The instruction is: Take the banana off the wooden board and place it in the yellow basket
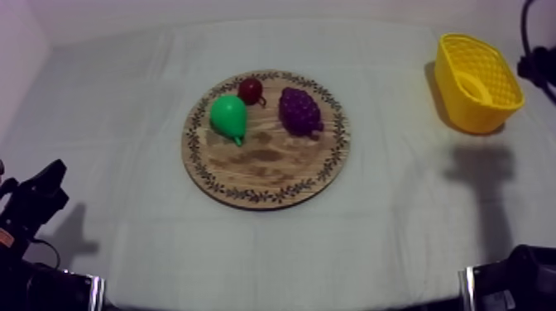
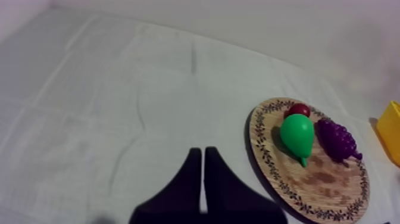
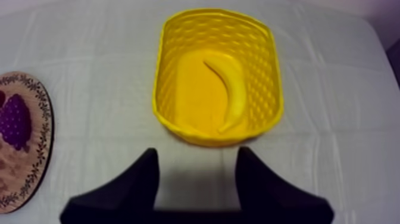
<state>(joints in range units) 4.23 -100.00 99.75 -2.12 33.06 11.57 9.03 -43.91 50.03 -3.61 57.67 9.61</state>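
1. The left end effector (image 2: 202, 150) sits low at the left of the worktop (image 1: 116, 124), its fingers pressed together into a narrow wedge, holding nothing.
2. The wooden board (image 1: 273, 169) carries the pear (image 1: 228, 117), the small red fruit (image 1: 250, 89) and the grapes (image 1: 299, 111); no banana lies on it.
3. The yellow basket (image 3: 265, 77) stands well apart to the right, and the banana (image 3: 232, 89) lies on its floor; from above, it is probably the pale curve inside.
4. The right end effector (image 3: 197, 156) hangs just beside the basket, fingers wide apart and empty.
5. The placing looks done; at most, the right arm's return to rest is left.
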